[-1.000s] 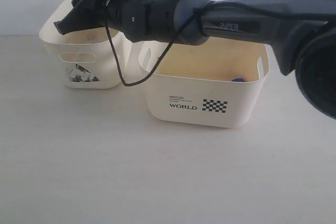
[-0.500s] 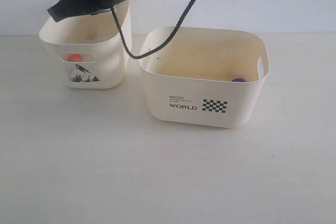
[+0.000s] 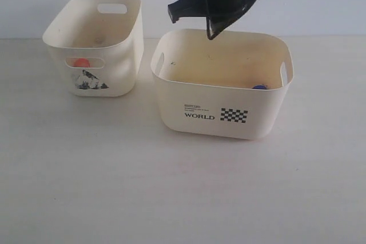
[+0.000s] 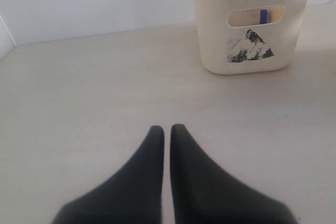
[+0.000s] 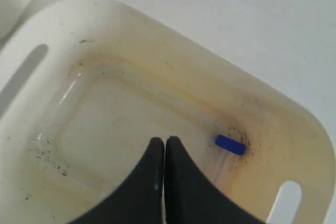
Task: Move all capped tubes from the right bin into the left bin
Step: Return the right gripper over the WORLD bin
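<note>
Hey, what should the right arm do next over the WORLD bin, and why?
Probably open the right fingers and descend toward the blue-capped tube. It lies on the floor of the right bin near one wall, and the fingers hang above the bin shut and empty.

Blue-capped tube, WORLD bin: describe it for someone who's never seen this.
Find the wide cream plastic bin printed WORLD, on the right. On its floor near the right-hand handle slot lies a small clear tube with a blue cap. Nothing else shows in that bin.
</note>
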Motion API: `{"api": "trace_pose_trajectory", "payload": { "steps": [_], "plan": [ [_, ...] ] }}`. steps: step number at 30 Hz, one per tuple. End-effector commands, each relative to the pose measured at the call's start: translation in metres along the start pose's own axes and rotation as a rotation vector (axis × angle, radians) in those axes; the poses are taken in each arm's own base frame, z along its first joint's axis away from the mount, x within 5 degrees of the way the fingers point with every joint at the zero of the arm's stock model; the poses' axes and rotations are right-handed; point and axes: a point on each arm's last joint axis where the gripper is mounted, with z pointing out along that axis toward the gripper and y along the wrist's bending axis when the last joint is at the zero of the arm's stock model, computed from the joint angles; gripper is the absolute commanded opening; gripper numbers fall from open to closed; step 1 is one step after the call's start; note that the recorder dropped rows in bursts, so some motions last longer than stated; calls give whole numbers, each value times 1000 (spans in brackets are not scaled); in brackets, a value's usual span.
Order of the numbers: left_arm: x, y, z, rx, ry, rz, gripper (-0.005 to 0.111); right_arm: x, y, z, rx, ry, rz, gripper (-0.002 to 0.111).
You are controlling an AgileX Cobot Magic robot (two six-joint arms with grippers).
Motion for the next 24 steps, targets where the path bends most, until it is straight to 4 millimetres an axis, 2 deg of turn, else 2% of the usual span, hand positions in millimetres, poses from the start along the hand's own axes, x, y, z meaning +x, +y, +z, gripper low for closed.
{"api": "trace_pose_trajectory", "payload": {
  "steps": [1, 4, 11, 17, 24],
  "plan": [
    [-2, 0, 0, 2, -11, -16, 4, 4, -8, -4, 51, 36, 80, -1],
    [-2, 0, 0, 2, -11, -16, 4, 6, -7, 2, 62, 68, 124, -1],
    [-2, 0, 0, 2, -11, -16, 4, 22, 5, 52, 72, 253, 47, -1],
    [-2, 0, 0, 2, -11, -16, 4, 15, 9, 63, 70, 245, 97, -1],
    [-2, 0, 0, 2, -11, -16, 4, 10, 8, 61, 72, 227, 223, -1]
  ]
}}
